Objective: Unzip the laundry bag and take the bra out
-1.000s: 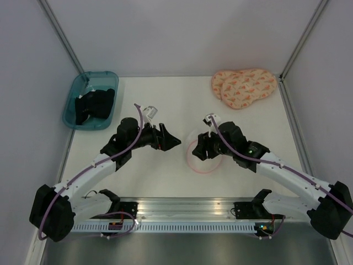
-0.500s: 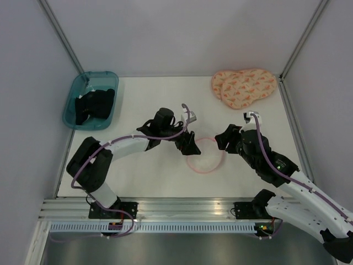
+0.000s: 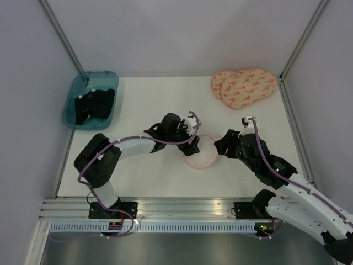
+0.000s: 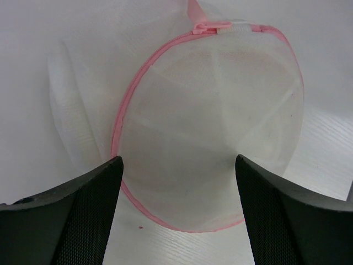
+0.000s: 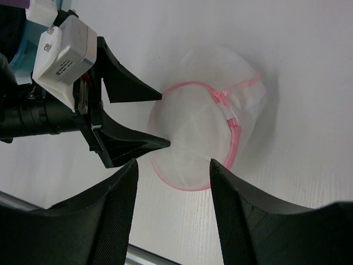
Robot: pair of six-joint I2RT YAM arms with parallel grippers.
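Note:
The laundry bag (image 3: 202, 151) lies flat mid-table, a round white mesh pouch with pink edging. Its pink zip pull (image 4: 207, 25) sits at the far end of the rim, also seen in the right wrist view (image 5: 219, 98). Soft white folds show in the mesh. My left gripper (image 3: 192, 145) is open at the bag's left edge, its fingers (image 4: 83, 210) straddling the near rim with nothing gripped. My right gripper (image 3: 221, 144) hovers open just right of the bag, which also shows in that wrist view (image 5: 193, 141) ahead of the fingers (image 5: 110, 215).
A teal bin (image 3: 107, 77) holding black clothing (image 3: 94, 105) stands at the back left. A peach patterned pad (image 3: 244, 87) lies at the back right. A metal rail (image 3: 182, 210) runs along the near edge.
My left arm has swung in from the left and now reaches the bag's left edge, its jaws slightly narrower. My right gripper has pulled back off the bag to its right side.

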